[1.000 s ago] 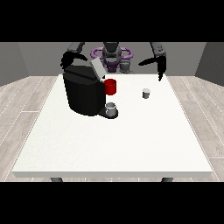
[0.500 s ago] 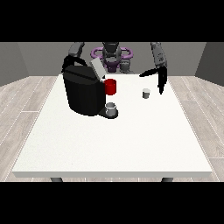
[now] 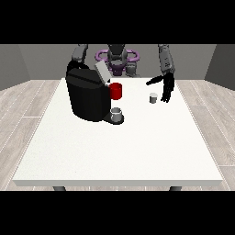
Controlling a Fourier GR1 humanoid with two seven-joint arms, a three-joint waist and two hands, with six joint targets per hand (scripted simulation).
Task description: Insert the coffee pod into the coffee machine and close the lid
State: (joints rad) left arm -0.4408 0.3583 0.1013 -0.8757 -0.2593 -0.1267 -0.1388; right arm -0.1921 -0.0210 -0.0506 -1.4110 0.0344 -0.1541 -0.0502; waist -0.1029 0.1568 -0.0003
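Note:
A small grey coffee pod [image 3: 153, 97] stands upright on the white table [image 3: 119, 151], right of centre. The black coffee machine [image 3: 88, 95] sits at the left with its grey lid [image 3: 102, 72] tilted up, a red part [image 3: 116, 91] on its front and a grey cup [image 3: 117, 114] on its tray. The hand at the view's right [image 3: 167, 88] hangs just right of the pod and slightly above it, fingers straight and pointing down, holding nothing. The hand at the view's left [image 3: 71, 67] is mostly hidden behind the machine's top.
The robot's torso [image 3: 116, 57] with a purple ring stands behind the table's far edge. Wooden floor surrounds the table.
The hand at the view's right has come down and inward, from raised near the shoulder to beside the pod. The pod and machine have not moved.

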